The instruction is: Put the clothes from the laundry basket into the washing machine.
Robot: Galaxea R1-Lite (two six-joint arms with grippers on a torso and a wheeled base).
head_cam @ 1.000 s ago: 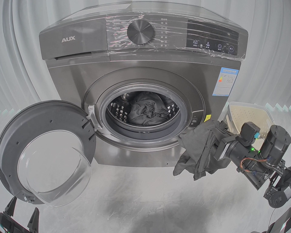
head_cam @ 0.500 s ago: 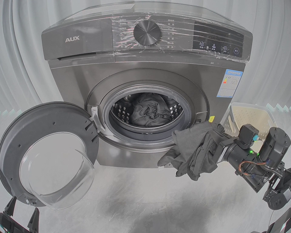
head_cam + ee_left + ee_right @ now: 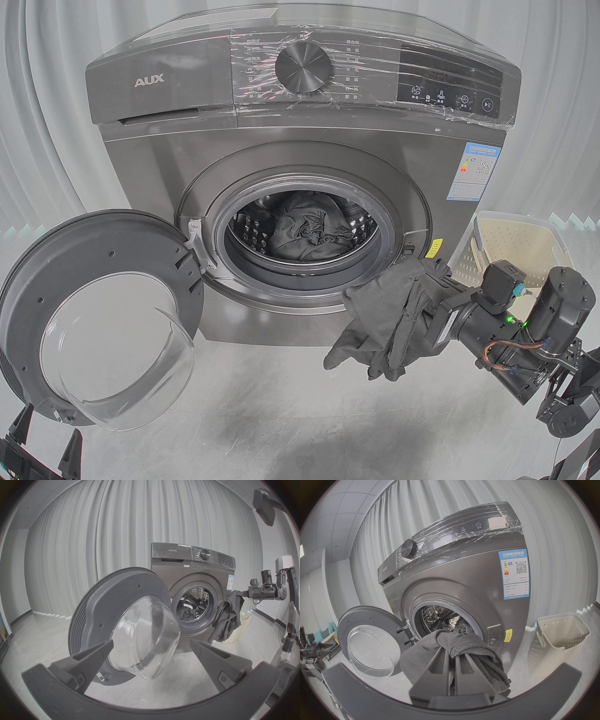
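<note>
I am gripping a dark garment [image 3: 387,312] tight in my right gripper [image 3: 455,656], and it is hanging just below the open mouth of the washing machine [image 3: 300,144], near the laundry basket [image 3: 519,240]. My left gripper [image 3: 151,642] is resting wide open, empty, low by the door [image 3: 100,300].

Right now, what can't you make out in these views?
Laundry basket floor: in the head view it is hidden by the right arm, and in the right wrist view by its own wall, so I cannot tell whether clothes remain.
Right gripper fingertips: right wrist view, buried in the dark garment.
Drum bottom: head view, behind the opening's rim.
</note>
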